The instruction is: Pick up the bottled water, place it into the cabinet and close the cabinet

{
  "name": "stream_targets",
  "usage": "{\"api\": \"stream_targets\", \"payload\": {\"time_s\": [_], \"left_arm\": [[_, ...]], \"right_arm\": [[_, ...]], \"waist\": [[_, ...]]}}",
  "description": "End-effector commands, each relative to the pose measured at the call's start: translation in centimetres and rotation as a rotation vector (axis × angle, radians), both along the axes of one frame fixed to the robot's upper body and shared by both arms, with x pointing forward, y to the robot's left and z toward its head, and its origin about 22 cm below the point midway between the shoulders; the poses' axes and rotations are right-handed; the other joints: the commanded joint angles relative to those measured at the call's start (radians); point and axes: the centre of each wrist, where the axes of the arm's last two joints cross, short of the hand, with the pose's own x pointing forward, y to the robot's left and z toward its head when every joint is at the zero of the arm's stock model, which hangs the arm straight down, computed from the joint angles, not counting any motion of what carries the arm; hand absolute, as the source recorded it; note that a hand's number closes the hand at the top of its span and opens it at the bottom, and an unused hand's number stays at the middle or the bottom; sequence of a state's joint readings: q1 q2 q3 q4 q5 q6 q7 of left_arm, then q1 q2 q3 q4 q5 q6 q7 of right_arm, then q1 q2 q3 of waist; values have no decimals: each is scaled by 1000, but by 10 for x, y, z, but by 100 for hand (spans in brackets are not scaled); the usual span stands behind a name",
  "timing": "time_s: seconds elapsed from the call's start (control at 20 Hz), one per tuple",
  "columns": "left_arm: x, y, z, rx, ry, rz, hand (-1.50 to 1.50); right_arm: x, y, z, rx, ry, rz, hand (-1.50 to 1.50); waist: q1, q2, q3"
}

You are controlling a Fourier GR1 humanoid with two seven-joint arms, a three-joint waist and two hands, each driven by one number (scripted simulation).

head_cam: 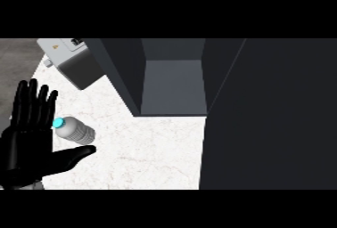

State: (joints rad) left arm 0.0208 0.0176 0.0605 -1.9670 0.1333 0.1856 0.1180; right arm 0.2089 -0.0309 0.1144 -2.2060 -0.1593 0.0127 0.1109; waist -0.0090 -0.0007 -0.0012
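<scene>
My left hand (30, 147) is up at the left of the view, released. The fingers are straight, the thumb is stuck out to the right, and it holds nothing. My right hand doesn't show at all.

The water bottle (79, 132) sits on the white table (151, 147), right in the crook between my fingers and my thumb. Its blue cap (59, 122) is close against my fingers. I can't tell if it's touching them, or whether the bottle is standing or lying over.

So I'd say the pick-up is the job right now, and nothing is gripped yet. To do it well, I want my palm square to the ribbed body, not the cap. Then I curl fingers and thumb round the middle together, so the bottle can't roll or skid away across the table.

The cabinet (172, 84) is open ahead and to the right, with its shelf bare. Its dark door (270, 116) swings wide on the right. A grey box (76, 60) sits up by the cabinet's left wall, so I should carry the bottle on a path that keeps wide of it.
</scene>
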Motion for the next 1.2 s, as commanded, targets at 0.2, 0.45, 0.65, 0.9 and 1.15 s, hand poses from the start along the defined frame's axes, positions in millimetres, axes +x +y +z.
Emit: {"api": "stream_targets", "payload": {"time_s": [0.2,0.45,0.65,0.9,1.15], "left_arm": [[-32,-11,0,-114,121,35,-150],[-42,5,-10,-111,105,38,-150],[-56,-14,-24,-104,110,65,-150],[-70,12,-19,-81,124,88,-150],[-83,7,-12,-88,81,80,-150]], "right_arm": [[-38,3,-13,96,97,51,-150],[-51,-1,4,94,95,38,-150],[-55,10,-14,98,100,53,-150],[-50,23,-13,96,77,69,-150],[-65,-1,-17,79,91,61,-150]], "waist": [[5,-2,2],[7,-1,1],[7,-1,1],[10,-1,1],[10,-2,1]]}}
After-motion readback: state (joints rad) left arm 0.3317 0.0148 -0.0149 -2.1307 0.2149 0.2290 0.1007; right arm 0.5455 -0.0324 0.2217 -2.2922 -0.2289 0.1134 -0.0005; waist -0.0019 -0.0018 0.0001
